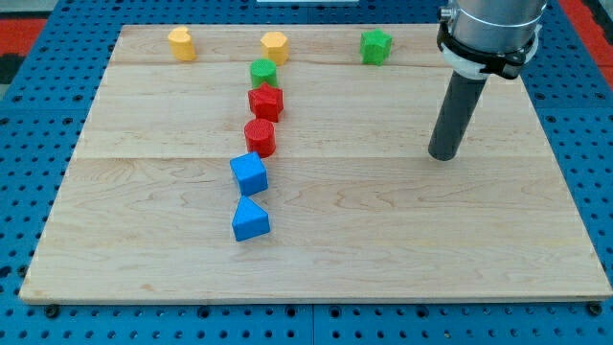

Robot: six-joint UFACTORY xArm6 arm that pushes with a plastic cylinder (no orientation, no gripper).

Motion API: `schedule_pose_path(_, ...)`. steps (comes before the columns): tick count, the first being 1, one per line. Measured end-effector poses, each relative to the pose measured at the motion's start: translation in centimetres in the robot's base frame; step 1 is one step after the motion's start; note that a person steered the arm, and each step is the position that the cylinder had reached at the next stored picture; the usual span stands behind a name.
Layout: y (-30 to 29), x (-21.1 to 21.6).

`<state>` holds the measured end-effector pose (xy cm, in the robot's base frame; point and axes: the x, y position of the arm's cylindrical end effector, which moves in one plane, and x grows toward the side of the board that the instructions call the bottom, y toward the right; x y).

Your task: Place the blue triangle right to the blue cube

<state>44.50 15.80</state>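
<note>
Blocks lining up down the table point(402, 249), rod well apart

Blue triangle point(250, 219) is sitting just below the blue cube point(249, 173) toward the view's bottom; my tip point(442, 156) is moving well off to the view's right of both, touching nothing, a plain rod tool with nothing to open or hold

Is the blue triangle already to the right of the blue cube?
No, the blue triangle sits below the blue cube.

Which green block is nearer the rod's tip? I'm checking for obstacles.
The green block at the view's top right, left of my tip; the other green block sits atop the central column.
</note>
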Motion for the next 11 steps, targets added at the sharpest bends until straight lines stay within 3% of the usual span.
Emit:
schedule_pose_path(1,0.0,10.8)
schedule_pose_path(2,-5.0,17.4)
schedule_pose_path(5,-24.9,14.9)
schedule_pose_path(6,-28.3,10.4)
schedule_pose_path(7,-25.8,9.9)
schedule_pose_path(8,-14.6,9.9)
schedule_pose_path(11,-14.5,10.0)
